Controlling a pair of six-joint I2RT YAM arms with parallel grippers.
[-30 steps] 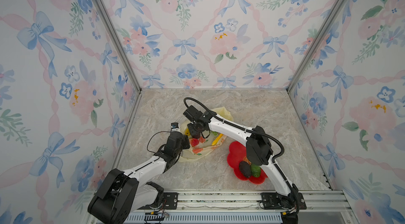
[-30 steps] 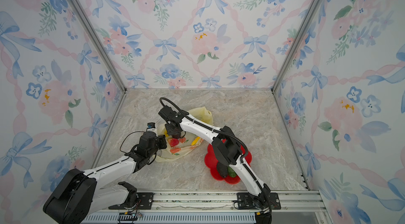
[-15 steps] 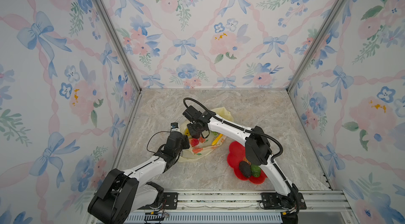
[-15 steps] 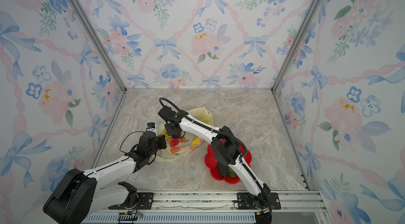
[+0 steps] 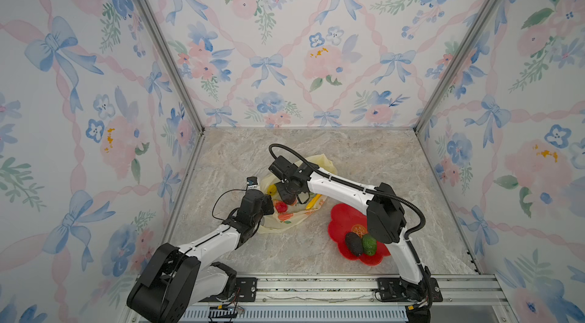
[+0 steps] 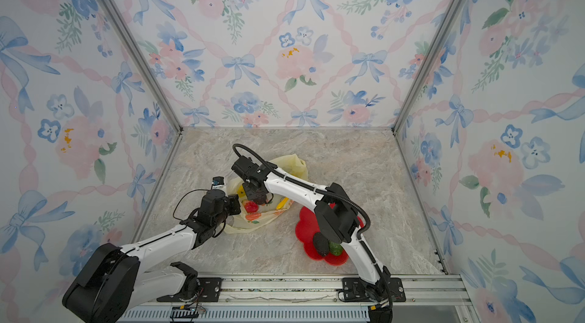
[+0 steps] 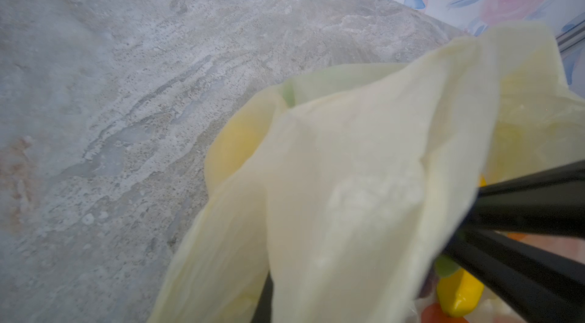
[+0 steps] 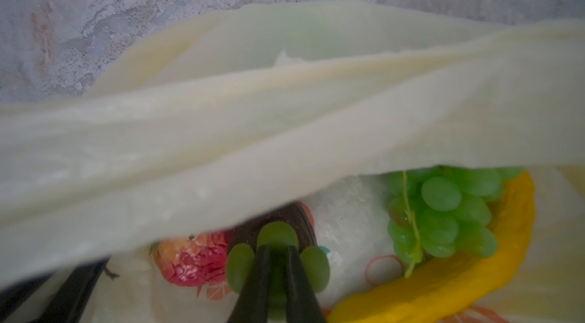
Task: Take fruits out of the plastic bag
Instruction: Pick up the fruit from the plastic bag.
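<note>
The plastic bag (image 5: 296, 221) lies open on the marble floor, pale yellow and crinkled. My left gripper (image 5: 269, 206) is shut on its near rim; in the left wrist view the film (image 7: 348, 179) hides the jaws. Inside the bag, my right gripper (image 8: 277, 263) is closing on a mangosteen's green top. A red strawberry (image 8: 193, 261), a grape bunch (image 8: 443, 210) and a yellow banana (image 8: 474, 274) lie around it. In both top views the strawberry (image 6: 251, 206) and banana (image 6: 282, 202) show through the bag's mouth.
A red flower-shaped plate (image 5: 340, 226) lies right of the bag and holds a dark avocado (image 5: 354, 244) and a bumpy green fruit (image 5: 369, 245). My right arm's elbow (image 5: 384, 217) hangs over the plate. Patterned walls enclose the floor on three sides.
The right gripper's jaws have narrowed onto the mangosteen's green top inside the bag. Both arms have hardly moved, and the left gripper keeps its hold on the bag.
</note>
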